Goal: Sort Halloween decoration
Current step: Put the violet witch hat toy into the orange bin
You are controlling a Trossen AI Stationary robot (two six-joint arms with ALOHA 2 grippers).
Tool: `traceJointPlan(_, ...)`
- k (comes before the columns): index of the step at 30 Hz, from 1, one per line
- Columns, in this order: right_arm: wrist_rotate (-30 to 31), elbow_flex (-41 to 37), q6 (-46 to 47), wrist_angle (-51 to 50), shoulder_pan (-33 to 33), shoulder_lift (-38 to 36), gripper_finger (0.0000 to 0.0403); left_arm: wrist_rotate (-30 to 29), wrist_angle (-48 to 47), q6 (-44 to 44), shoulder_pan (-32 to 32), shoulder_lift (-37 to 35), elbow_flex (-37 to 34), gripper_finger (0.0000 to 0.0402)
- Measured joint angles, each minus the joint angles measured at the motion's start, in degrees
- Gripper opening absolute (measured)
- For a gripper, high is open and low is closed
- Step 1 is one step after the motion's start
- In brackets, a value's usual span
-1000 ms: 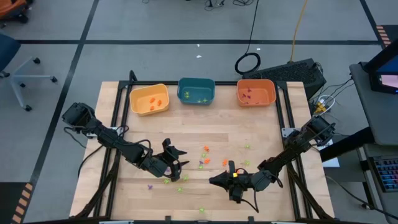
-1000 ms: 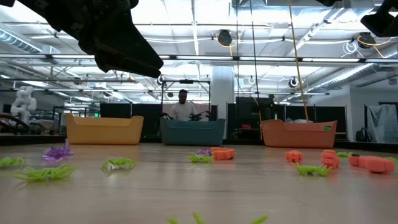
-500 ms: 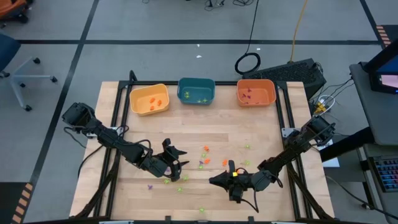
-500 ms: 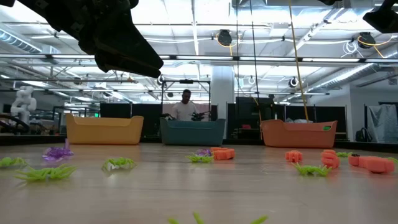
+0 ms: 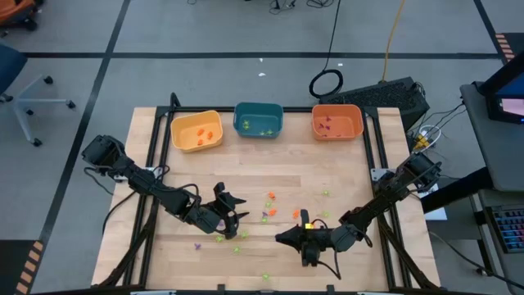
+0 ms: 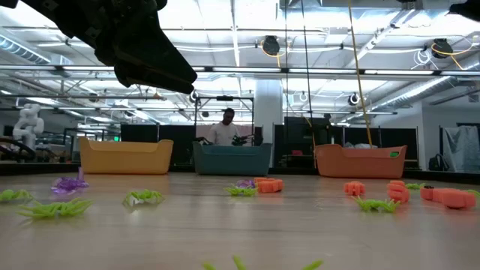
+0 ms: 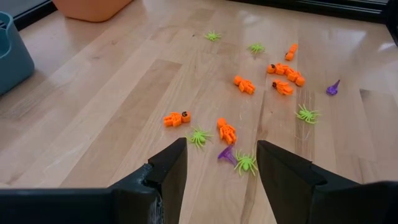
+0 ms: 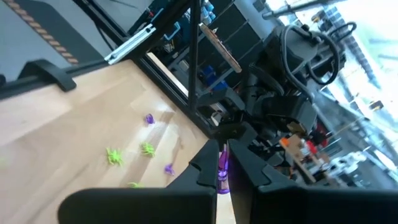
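The Halloween decoration is scattered over the wooden table: orange figures, green spiders and purple pieces lie flat on it. My left gripper hangs open above the near-middle pile, nothing between its fingers. My right gripper is near the table's front edge, pointing level toward the left, shut on a small purple trinket. Three bins stand along the far edge: yellow, teal and orange, each with a few pieces inside. My right gripper pinches the purple trinket between its two fingers; only a thin purple strip shows in the slit between them. The fingers come level from the table's right side. The trinket is lifted clear of the table.
Loose pieces also lie near the front edge and at the left front. A black metal frame borders the table's sides. A person stands in the room behind the teal bin. Bare wood lies between the pile and the bins.
My right gripper has rolled a little about the line it points along, staying in place with the purple trinket between its fingers. In the low view a dark part of it at the upper right has gone up mostly out of the picture.
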Motion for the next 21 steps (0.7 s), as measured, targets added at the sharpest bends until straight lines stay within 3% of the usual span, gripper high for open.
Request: traceJointPlan(21,0.0,0.0,12.87,-0.9,-0.02,-0.02,0.0004,0.0,0.02,-0.01,0.01,0.0,0.0,0.0191)
